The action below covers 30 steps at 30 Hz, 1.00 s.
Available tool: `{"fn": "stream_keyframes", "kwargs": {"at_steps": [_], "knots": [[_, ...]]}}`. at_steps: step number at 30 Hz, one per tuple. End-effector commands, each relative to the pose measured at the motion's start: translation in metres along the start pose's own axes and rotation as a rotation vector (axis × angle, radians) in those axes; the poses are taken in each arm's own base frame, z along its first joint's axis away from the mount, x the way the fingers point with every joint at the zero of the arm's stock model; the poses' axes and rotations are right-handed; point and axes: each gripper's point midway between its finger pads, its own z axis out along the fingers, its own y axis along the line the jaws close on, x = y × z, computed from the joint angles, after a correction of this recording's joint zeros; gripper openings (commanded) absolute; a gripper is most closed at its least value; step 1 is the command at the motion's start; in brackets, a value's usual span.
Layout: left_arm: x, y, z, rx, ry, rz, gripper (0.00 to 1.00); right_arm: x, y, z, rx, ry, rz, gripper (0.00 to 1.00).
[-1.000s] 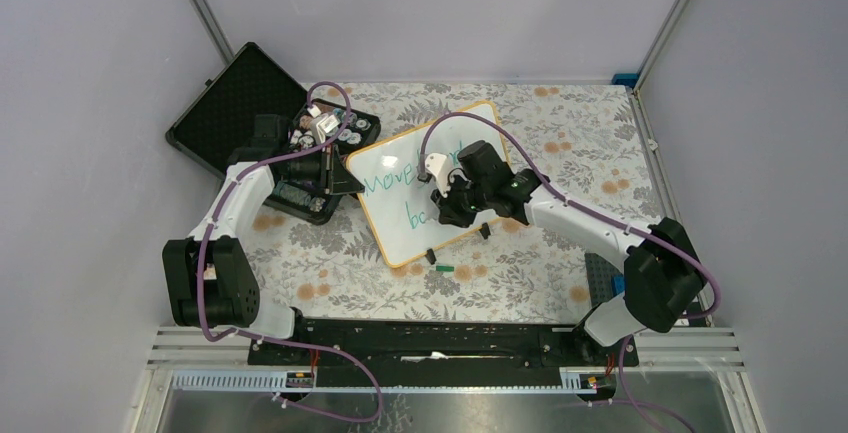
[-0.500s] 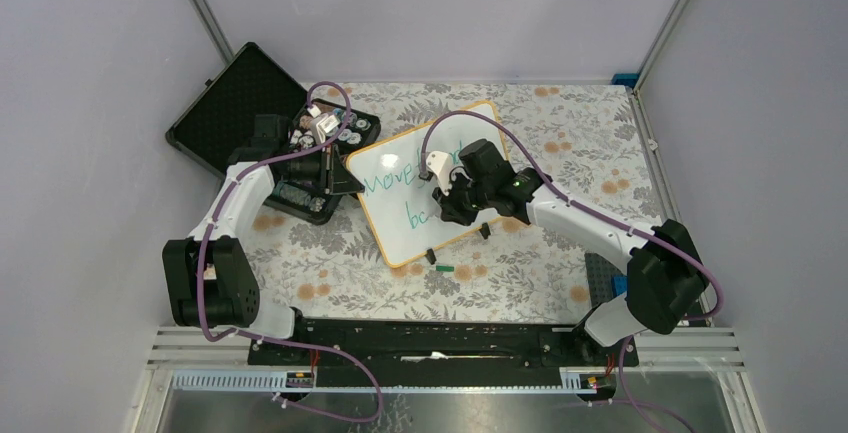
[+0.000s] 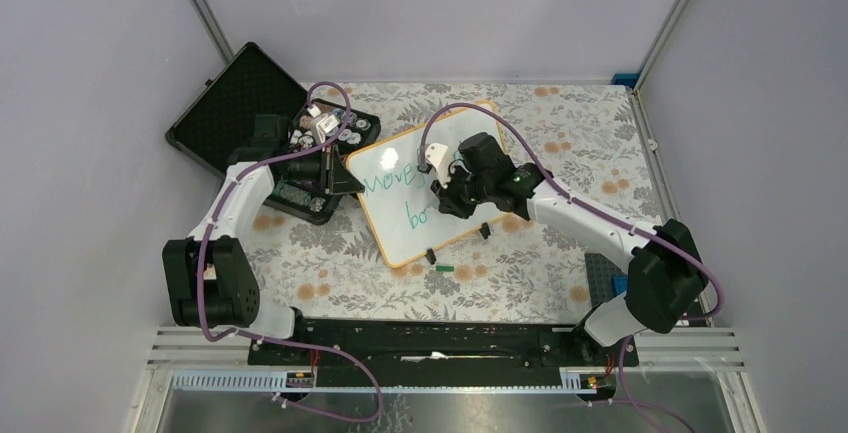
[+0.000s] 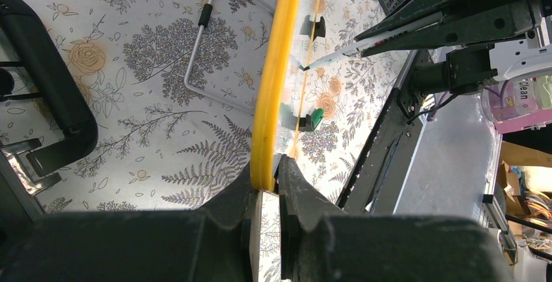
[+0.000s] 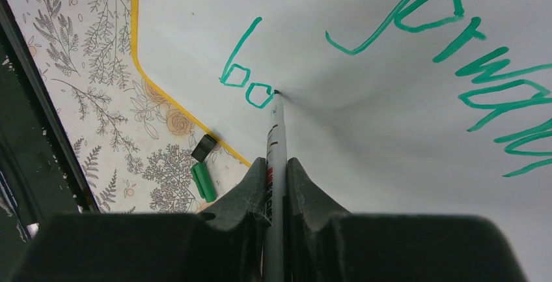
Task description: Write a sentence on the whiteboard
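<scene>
The whiteboard (image 3: pixel 395 228), white with an orange-yellow rim, stands tilted mid-table. My left gripper (image 4: pixel 267 181) is shut on its rim (image 4: pixel 276 67) at the left edge; in the top view that gripper (image 3: pixel 350 181) meets the board's left corner. Green handwriting, the sentence (image 3: pixel 385 183), reads "Move" with more hidden under the right arm, and "bo" (image 5: pixel 246 85) on the second line. My right gripper (image 5: pixel 277 168) is shut on a grey marker (image 5: pixel 276 132), whose tip touches the board just right of the "o". From above, the right gripper (image 3: pixel 452 193) hovers over the board's middle.
A green marker cap (image 3: pixel 443 268) lies on the floral cloth by the board's near edge, beside a black clip foot (image 3: pixel 431 255). An open black case (image 3: pixel 240 103) with small items sits at the back left. A wire stand (image 4: pixel 202 34) lies behind the board.
The right gripper has shifted a little up and toward the back with the marker. The left arm has not moved.
</scene>
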Motion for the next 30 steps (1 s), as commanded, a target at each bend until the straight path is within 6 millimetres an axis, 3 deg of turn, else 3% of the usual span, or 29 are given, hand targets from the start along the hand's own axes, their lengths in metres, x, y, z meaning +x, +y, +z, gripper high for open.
{"fn": "stream_keyframes", "kwargs": {"at_steps": [1,15,18,23,30], "knots": [[-0.005,0.021,-0.002,-0.102,-0.005,0.135,0.00,-0.021,-0.004,0.002,0.006,-0.048,-0.023,0.00],[-0.006,0.020,-0.002,-0.101,-0.005,0.134,0.00,-0.023,0.022,-0.016,-0.097,-0.069,-0.049,0.00],[-0.005,0.020,-0.002,-0.102,-0.005,0.135,0.00,-0.023,0.019,-0.025,-0.120,-0.083,-0.022,0.00],[-0.005,0.020,-0.002,-0.100,-0.005,0.134,0.00,-0.023,-0.005,-0.035,-0.061,-0.100,0.015,0.00],[-0.006,0.020,-0.001,-0.096,-0.006,0.133,0.00,-0.030,-0.014,-0.029,-0.035,-0.118,0.032,0.00]]}}
